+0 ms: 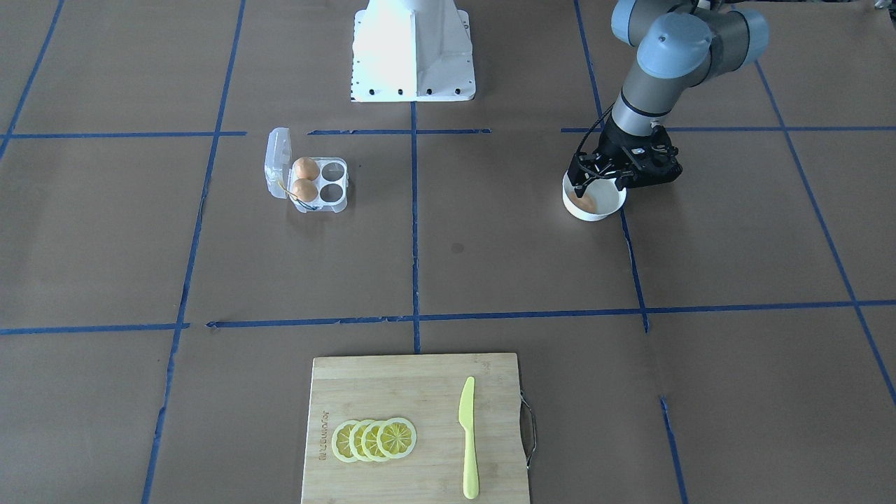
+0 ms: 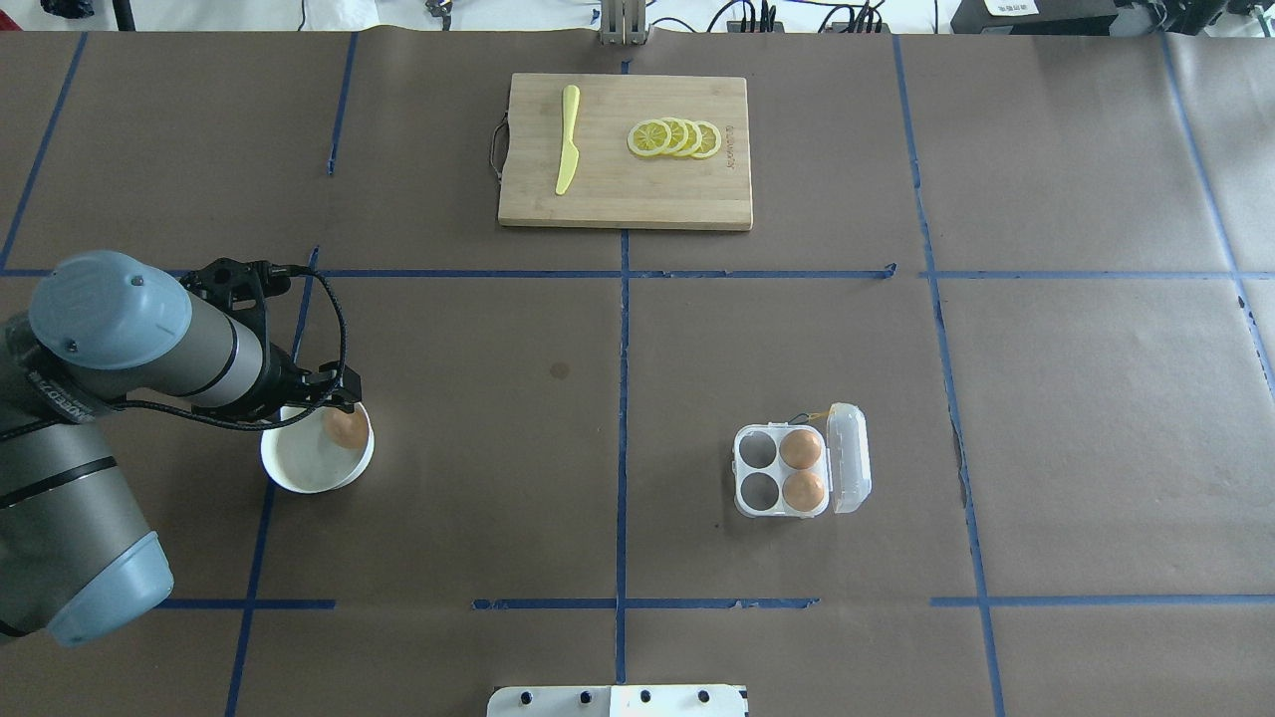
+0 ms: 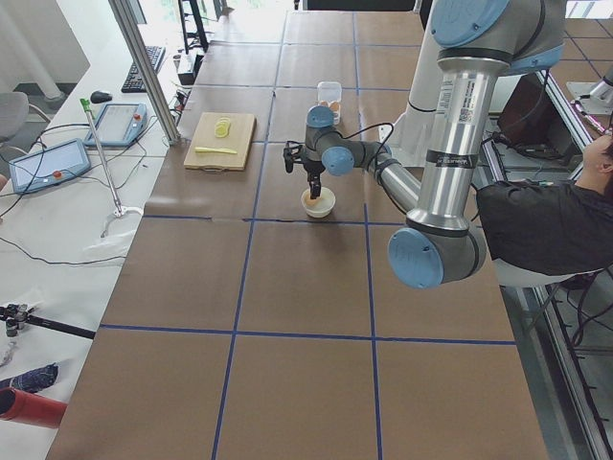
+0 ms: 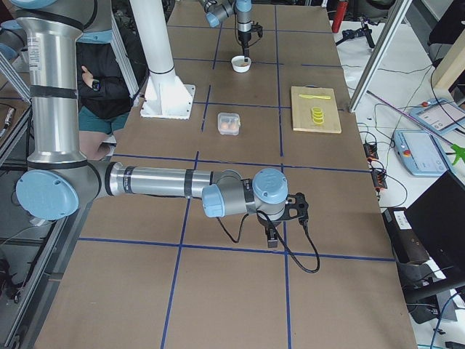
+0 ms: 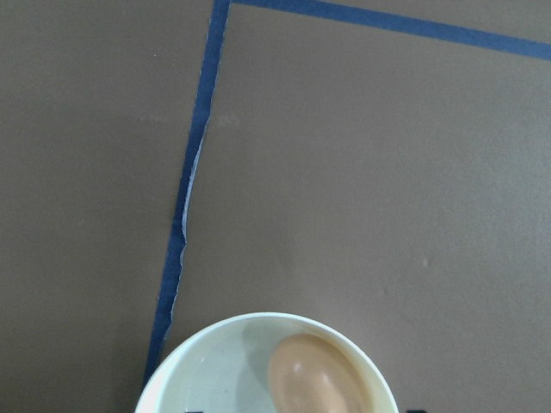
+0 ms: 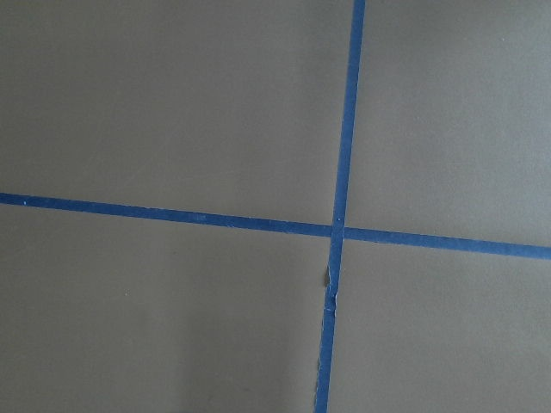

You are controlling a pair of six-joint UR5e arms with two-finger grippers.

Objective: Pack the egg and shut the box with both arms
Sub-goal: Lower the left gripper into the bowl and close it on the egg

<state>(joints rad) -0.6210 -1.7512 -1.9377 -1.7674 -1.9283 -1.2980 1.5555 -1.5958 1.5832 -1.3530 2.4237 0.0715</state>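
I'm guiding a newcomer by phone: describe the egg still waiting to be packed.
Follow the left arm to the round white bowl it hangs over. The egg lies inside that bowl, alone. Its two look-alikes already sit in the clear box.

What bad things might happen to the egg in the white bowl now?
1. The egg sits against one side of the white bowl. The left claw, open over it, may bump the rim or squeeze off-centre, and the egg could slip.
2. The box lies far across the table, so a loose grip might drop the egg on the way.
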